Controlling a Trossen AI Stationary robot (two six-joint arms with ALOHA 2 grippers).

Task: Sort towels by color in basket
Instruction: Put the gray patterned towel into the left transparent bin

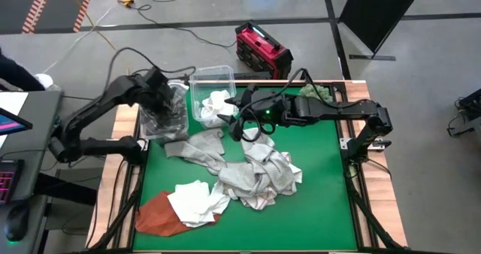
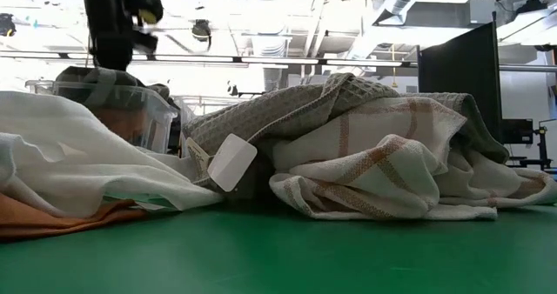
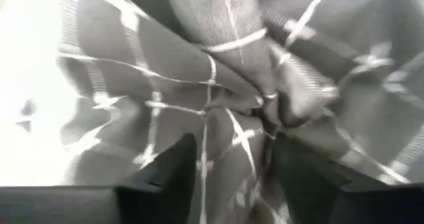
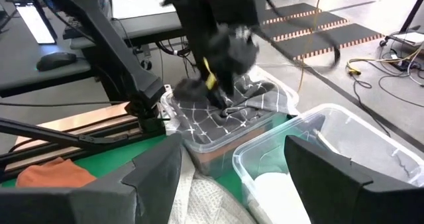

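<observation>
A dark grey checked towel (image 3: 218, 85) lies crumpled in the left clear bin (image 1: 146, 122), also seen in the right wrist view as the dark towel (image 4: 246, 108). My left gripper (image 3: 232, 184) points down over it, open, one finger on each side of a fold. My right gripper (image 4: 235, 184) hangs open by the second clear bin (image 1: 213, 74), which holds a white towel (image 1: 214, 107). A pile of light checked and grey towels (image 1: 255, 175) lies mid-mat. A white towel (image 1: 197, 201) rests on a rust-orange one (image 1: 156, 215) at the near left. My left gripper stands open right at the dark grey checked towel's bunched top (image 3: 265, 111), coming from above and pointing down into the bin. Whether its fingertips (image 3: 173, 168) touch the cloth, I cannot tell. The towel rests in the bin.
A crumpled light green towel lies at the mat's far right corner. Bare green mat (image 1: 323, 209) lies near and right of the pile. A red case (image 1: 263, 49) stands on the floor beyond the table. In the low view the pile (image 2: 374, 155) blocks most of the table.
</observation>
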